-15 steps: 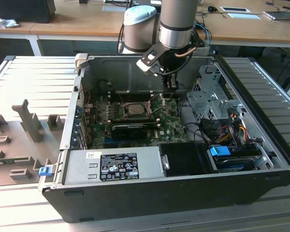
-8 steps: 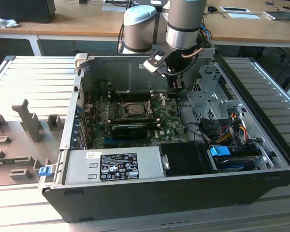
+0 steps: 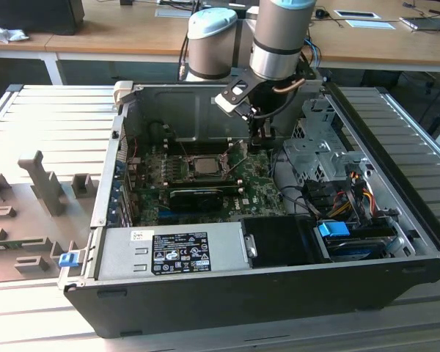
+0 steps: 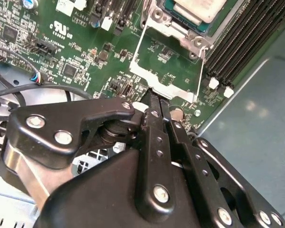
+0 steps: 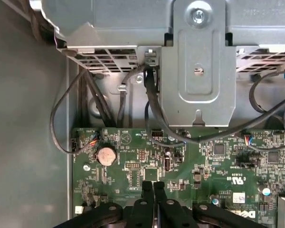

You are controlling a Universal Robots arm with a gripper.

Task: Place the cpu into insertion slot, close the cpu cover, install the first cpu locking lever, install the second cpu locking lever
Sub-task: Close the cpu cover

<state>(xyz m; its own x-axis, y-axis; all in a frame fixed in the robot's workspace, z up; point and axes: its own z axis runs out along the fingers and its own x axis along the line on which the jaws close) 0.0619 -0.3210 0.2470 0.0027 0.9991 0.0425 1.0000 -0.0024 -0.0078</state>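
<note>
The cpu (image 3: 204,164) lies flat in its socket on the green motherboard, its silver top bare, and it shows again in the second wrist view (image 4: 199,7). The cpu cover (image 4: 168,85) is swung open away from the socket, so board shows through its square cut-out. In the exterior view the cpu cover (image 3: 235,163) rises as a thin bright strip toward my gripper (image 3: 260,136). The black fingers are shut together, and the gripper (image 4: 154,97) has its tips right at the cover's free edge. They do not pinch that edge. The gripper (image 5: 153,185) hangs over the board.
The open computer case holds a grey power supply (image 3: 176,253) at the front, a metal drive cage (image 3: 315,147) with loose cables (image 3: 337,194) on the exterior view's right, and a black card (image 3: 205,194) below the socket. Memory slots (image 4: 242,42) run beside the socket.
</note>
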